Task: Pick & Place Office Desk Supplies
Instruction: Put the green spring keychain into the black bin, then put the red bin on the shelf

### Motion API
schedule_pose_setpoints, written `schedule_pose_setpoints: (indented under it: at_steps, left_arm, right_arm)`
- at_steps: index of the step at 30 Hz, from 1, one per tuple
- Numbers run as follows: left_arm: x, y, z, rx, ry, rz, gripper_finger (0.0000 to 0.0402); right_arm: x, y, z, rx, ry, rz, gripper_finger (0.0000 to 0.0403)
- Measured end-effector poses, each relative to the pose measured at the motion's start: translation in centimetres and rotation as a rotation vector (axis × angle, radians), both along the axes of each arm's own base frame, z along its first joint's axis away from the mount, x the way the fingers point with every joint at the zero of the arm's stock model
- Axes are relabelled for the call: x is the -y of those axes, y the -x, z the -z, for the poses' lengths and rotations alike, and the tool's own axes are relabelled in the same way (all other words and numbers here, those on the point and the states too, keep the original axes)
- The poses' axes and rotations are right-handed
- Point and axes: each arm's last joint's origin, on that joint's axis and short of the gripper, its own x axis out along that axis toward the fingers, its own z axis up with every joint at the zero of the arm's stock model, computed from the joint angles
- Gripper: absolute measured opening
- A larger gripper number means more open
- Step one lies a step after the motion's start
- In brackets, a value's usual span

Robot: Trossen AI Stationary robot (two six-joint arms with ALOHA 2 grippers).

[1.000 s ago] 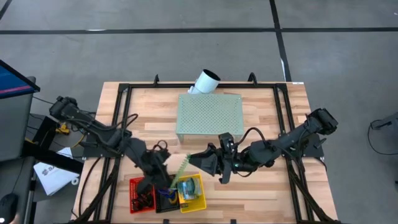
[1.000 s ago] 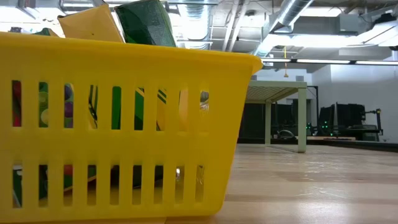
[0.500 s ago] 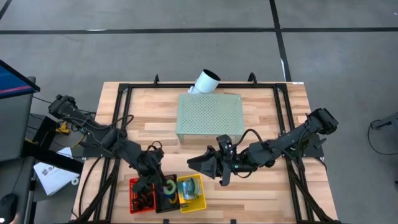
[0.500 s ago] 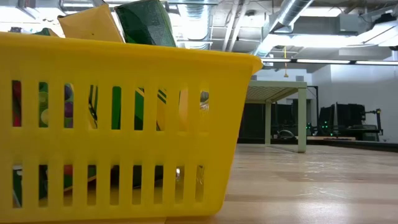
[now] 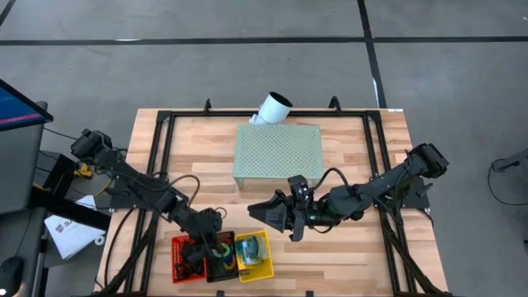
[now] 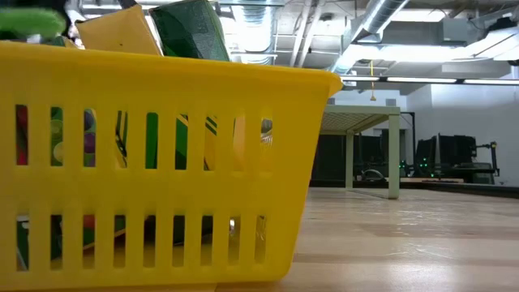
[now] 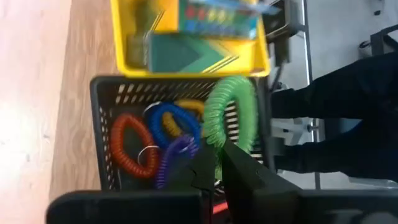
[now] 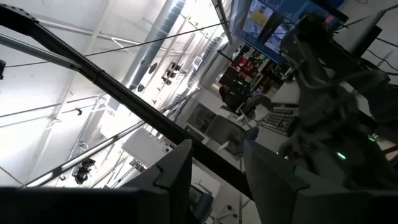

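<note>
Three small baskets stand at the table's near edge: red [image 5: 186, 257], black [image 5: 216, 264] and yellow [image 5: 256, 261]. The yellow basket [image 6: 162, 162] holds crayon boxes [image 7: 217, 14], which stick out over its rim [image 6: 188, 28]. The black basket [image 7: 102, 137] holds coiled loops: orange [image 7: 127, 154], blue [image 7: 168, 121] and purple. My left gripper [image 5: 203, 239] hangs over the black and red baskets, shut on the green loop [image 5: 223, 247]. My right gripper [image 5: 266, 216] hovers open and empty to the right of the baskets, tipped upward. My left gripper pinches the green loop by its near end [image 7: 219, 163] between its two fingers [image 7: 244, 169], coming from above. The rest of the loop curves away above the black basket, along the wall next to the yellow basket.
The pale green perforated block [image 5: 276, 153] sits at mid-table, with the white tube [image 5: 272, 107] behind it at the far edge. Black frame rails [image 5: 158, 165] run along the table's left and right sides. Bare wood lies right of the baskets [image 5: 346, 256].
My left gripper has moved down over the black and red baskets. The green loop, first drawn out long and slanting, has bunched up above the black basket.
</note>
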Motion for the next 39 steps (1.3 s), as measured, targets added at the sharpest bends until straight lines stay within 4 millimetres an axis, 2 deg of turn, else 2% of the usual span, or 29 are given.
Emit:
schedule_pose_setpoints:
  at_steps: [4,9,16,20,23,25,28,30,32,34,36,39]
  left_arm:
    - [0.2,0.0,1.7,0.003,0.027,-0.013,0.0026]
    - [0.3,-0.1,2.0,0.013,0.031,-0.009,0.0097]
    - [0.2,0.0,1.6,0.049,0.015,-0.010,0.0225]
    - [-0.3,0.2,-0.3,0.151,0.058,-0.002,0.0261]
    - [-1.5,0.9,-3.5,0.325,0.117,-0.024,0.0263]
    - [-3.2,2.2,-6.0,0.448,0.123,-0.067,0.0257]
    - [-6.3,5.5,-9.6,0.647,0.108,-0.167,0.0242]
    - [-8.1,8.0,-10.8,0.711,0.082,-0.227,0.0231]
    - [-9.4,10.2,-11.1,0.730,0.057,-0.271,0.0219]
    - [-10.1,11.6,-10.9,0.756,0.061,-0.294,0.0209]
    - [-10.5,12.2,-10.1,0.799,0.054,-0.313,0.0202]
    - [-10.5,11.7,-8.6,0.937,0.007,-0.353,0.0195]
  right_arm:
    - [0.0,0.0,0.0,0.002,-0.002,-0.001,0.0141]
    - [0.0,0.0,0.0,0.002,-0.009,-0.001,0.0142]
    - [0.3,-0.2,0.0,0.001,-0.003,0.009,0.0142]
    - [0.4,-0.3,0.4,-0.040,0.026,0.045,0.0142]
    - [0.3,0.1,0.8,-0.117,0.066,0.074,0.0142]
    - [0.3,0.6,0.9,-0.175,0.077,0.088,0.0142]
    - [0.2,1.5,0.5,-0.203,0.080,0.093,0.0143]
    - [0.1,2.1,-0.1,-0.190,0.084,0.093,0.0143]
    - [0.0,2.7,-0.7,-0.178,0.093,0.088,0.0143]
    - [0.2,3.2,-1.2,-0.167,0.099,0.097,0.0143]
    - [0.2,3.6,-1.6,-0.159,0.099,0.110,0.0143]
    - [0.6,4.2,-2.3,-0.144,0.095,0.153,0.0143]
